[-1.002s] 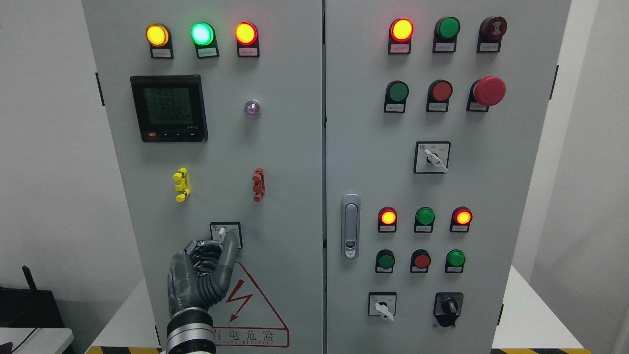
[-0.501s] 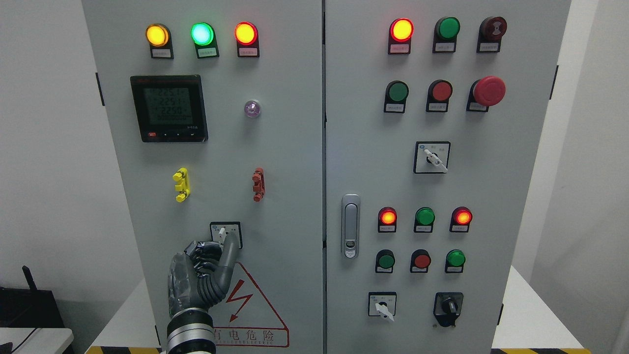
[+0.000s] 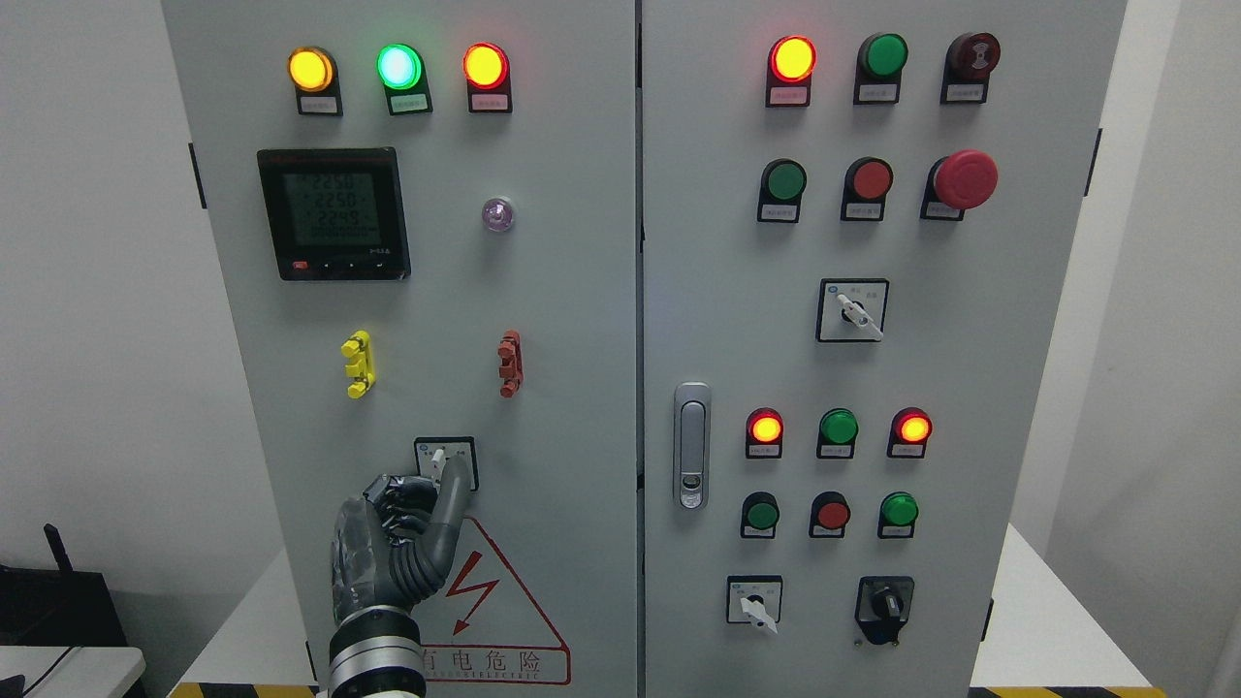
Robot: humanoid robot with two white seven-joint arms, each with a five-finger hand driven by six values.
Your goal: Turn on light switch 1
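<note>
We see our left hand (image 3: 393,543) raised against the lower part of the left cabinet door (image 3: 562,320), its arm coming up from the bottom edge left of the middle. 1 finger (image 3: 448,509) points upward and its tip touches the small white lever of the switch (image 3: 445,461), which sits in a black-framed square plate low on that door, just above the red warning triangle (image 3: 504,606). The other fingers are curled into the palm, so the hand pinches nothing and only that 1 fingertip meets the switch. The lever looks roughly upright, leaning a little to the left, though it is small and partly covered by the fingertip. Higher on the same door we see a yellow clip (image 3: 357,364) and a red clip (image 3: 509,364), a dark meter (image 3: 333,213) with a lit screen, and 3 glowing lamps in a row: amber (image 3: 310,69), green (image 3: 398,66) and red (image 3: 485,65). The right door (image 3: 970,368) carries more lamps, push buttons, a red mushroom button (image 3: 965,178) and a silver handle (image 3: 691,444). Our right hand does not show.
</note>
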